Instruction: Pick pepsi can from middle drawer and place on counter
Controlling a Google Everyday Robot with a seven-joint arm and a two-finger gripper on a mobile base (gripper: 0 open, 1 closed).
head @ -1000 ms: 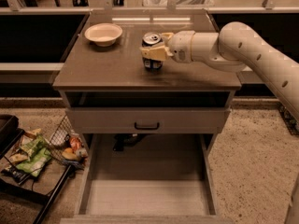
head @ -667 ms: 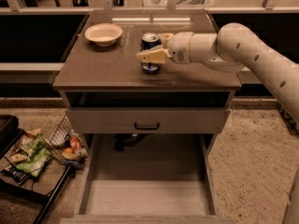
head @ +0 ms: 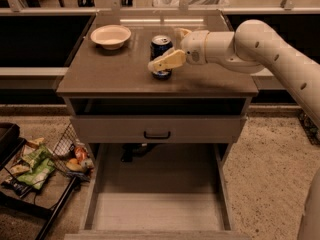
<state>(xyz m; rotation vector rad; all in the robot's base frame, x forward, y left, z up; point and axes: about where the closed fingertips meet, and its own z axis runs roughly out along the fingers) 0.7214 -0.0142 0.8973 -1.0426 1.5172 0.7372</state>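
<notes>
The pepsi can (head: 161,48) stands upright on the counter (head: 115,74), near its middle. My gripper (head: 165,49) reaches in from the right and straddles the can. The near finger (head: 167,61) crosses the can's lower front, and the far finger (head: 183,32) shows behind it to the right, a little apart from the can. The gripper looks open. The middle drawer (head: 157,211) is pulled out low in the view, and its grey floor is bare.
A cream bowl (head: 110,35) sits at the counter's back left. A closed drawer front with a black handle (head: 157,133) is below the counter. A wire rack with snack bags (head: 35,166) stands on the floor at the left.
The near finger has dropped lower and further left across the can, away from its side. The can stays in about the same spot on the counter.
</notes>
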